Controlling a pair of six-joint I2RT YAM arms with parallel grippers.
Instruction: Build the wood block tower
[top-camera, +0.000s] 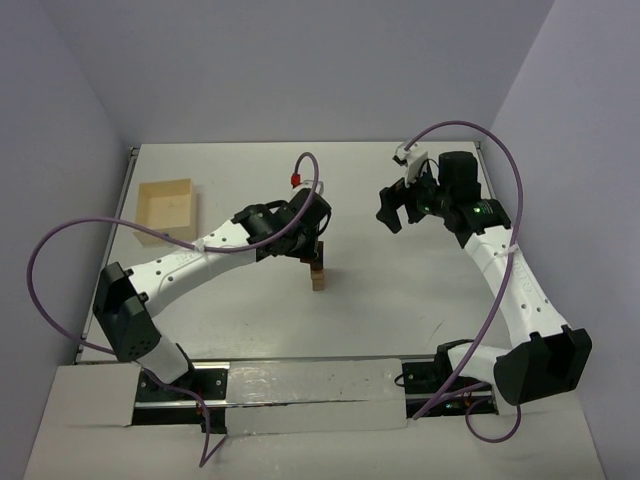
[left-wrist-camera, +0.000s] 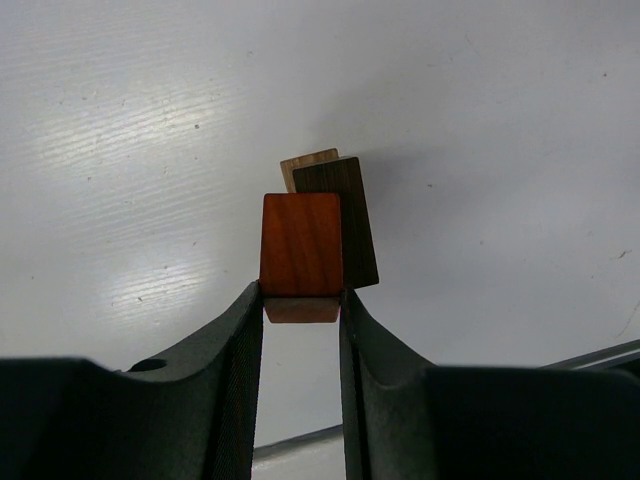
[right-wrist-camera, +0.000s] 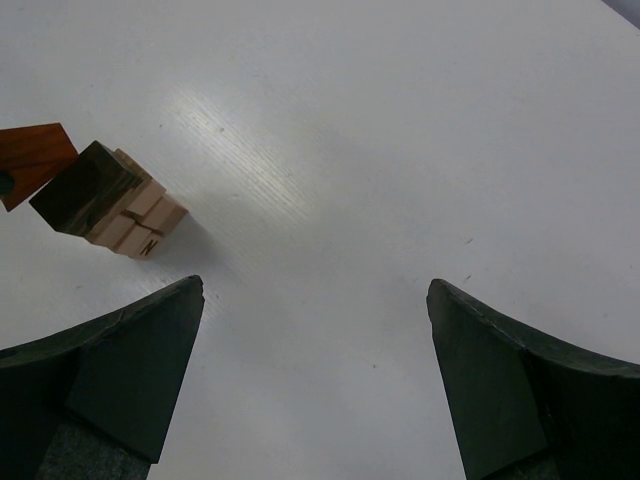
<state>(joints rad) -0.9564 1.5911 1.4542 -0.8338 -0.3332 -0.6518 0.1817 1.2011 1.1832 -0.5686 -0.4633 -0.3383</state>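
Observation:
The wood block tower (top-camera: 318, 273) stands mid-table: pale tan blocks (right-wrist-camera: 140, 222) stacked under a dark brown block (right-wrist-camera: 85, 188). In the left wrist view the dark brown block (left-wrist-camera: 348, 220) tops it, with a pale block (left-wrist-camera: 306, 161) showing behind. My left gripper (left-wrist-camera: 300, 296) is shut on an orange-brown block (left-wrist-camera: 300, 245) and holds it just above the tower, beside the dark block. I cannot tell whether they touch. This orange-brown block also shows in the right wrist view (right-wrist-camera: 32, 160). My right gripper (right-wrist-camera: 315, 300) is open and empty, to the right of the tower and above the table (top-camera: 395, 212).
A shallow square pale wooden tray (top-camera: 167, 205) sits at the far left of the white table (top-camera: 400, 290). The left arm's body (top-camera: 200, 255) stretches between the tray and the tower. Purple cables loop over both arms.

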